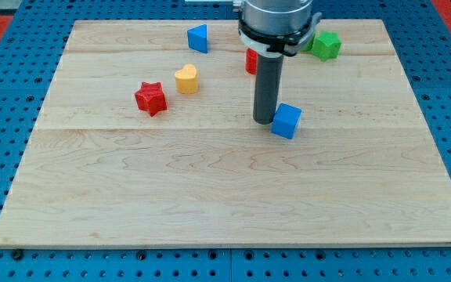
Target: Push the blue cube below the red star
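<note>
The blue cube (286,121) sits right of the board's middle. My tip (265,120) stands on the board right against the cube's left side, touching or nearly touching it. The red star (151,98) lies far to the view's left of the cube, a little nearer the view's top. The rod rises from the tip to the arm's dark body at the view's top.
A yellow heart (185,78) lies just up and right of the red star. A blue wedge-like block (199,37) is near the top edge. A red block (251,61) is partly hidden behind the rod. A green star (325,45) is at the top right. The wooden board (225,196) rests on blue pegboard.
</note>
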### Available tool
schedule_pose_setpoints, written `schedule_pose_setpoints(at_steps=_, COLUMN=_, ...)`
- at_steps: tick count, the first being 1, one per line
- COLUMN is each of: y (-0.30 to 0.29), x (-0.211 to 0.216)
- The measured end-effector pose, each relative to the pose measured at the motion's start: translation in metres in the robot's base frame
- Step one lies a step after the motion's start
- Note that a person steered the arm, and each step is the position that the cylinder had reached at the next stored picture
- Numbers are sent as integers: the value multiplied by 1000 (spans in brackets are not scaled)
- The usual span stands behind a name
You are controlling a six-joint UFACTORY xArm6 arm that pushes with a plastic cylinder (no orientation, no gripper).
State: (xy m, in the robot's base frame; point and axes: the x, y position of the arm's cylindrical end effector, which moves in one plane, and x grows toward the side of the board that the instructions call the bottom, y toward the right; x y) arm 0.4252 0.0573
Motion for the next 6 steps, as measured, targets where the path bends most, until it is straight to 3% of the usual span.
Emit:
schedule_pose_setpoints(at_steps=1, y=-4, x=-19)
schedule_pose_setpoints(at_steps=2, y=35, x=-35)
schedule_pose_setpoints(at_steps=3, y=55, x=39)
schedule_pose_setpoints(at_steps=5, y=-134, x=64)
schedule_pose_setpoints(at_steps=6, y=-96, x=86)
